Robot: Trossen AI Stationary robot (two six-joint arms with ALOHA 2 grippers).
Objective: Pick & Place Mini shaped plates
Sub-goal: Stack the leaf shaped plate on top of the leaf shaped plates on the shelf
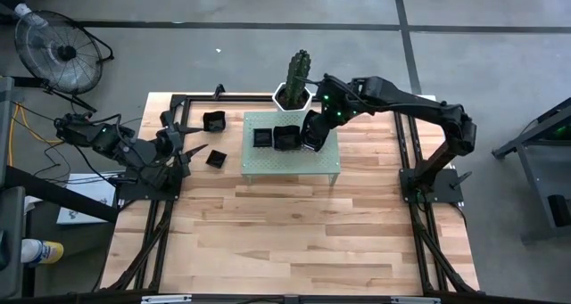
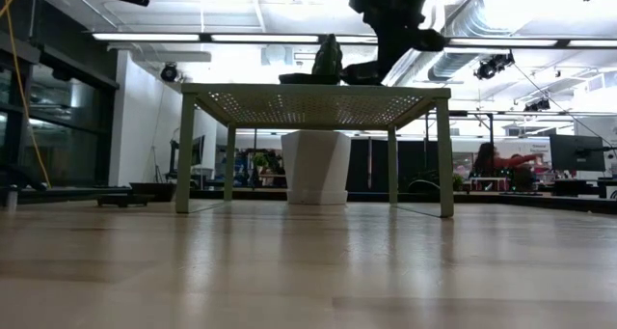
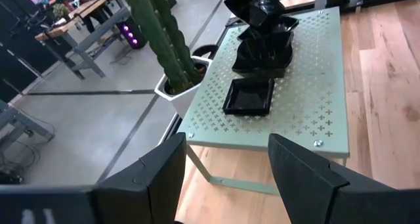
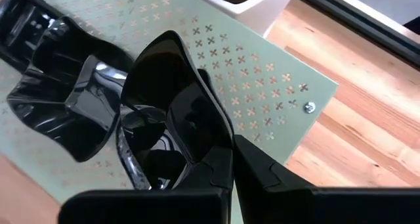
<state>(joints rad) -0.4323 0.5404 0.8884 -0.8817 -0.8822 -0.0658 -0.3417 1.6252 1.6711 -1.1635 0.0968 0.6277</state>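
A pale green perforated stand (image 1: 268, 164) carries a square black plate (image 3: 249, 96) and a small stack of black plates (image 3: 266, 46). My right gripper (image 4: 233, 148) is over the stand's right part, shut on one more black plate (image 4: 174, 99). Two other black plates (image 1: 214, 121) (image 1: 217, 158) lie on the wooden table left of the stand. My left gripper (image 3: 226, 171) waits open at the table's left side, pointing toward the stand, with nothing between its fingers. My right gripper pinches the plate's raised rim (image 4: 211, 140) between its two fingers, coming from above and slanting down. The plate stands steeply tilted on edge beside the stack. Its lower end (image 2: 359, 75) is close over the stand's top; I cannot tell whether it touches.
A cactus in a white pot (image 1: 294, 81) stands just behind the stand's far edge, close to my right arm. The near half of the wooden table (image 1: 294, 242) lies in front of the stand. A floor fan (image 1: 53, 45) is beyond the table's far left corner.
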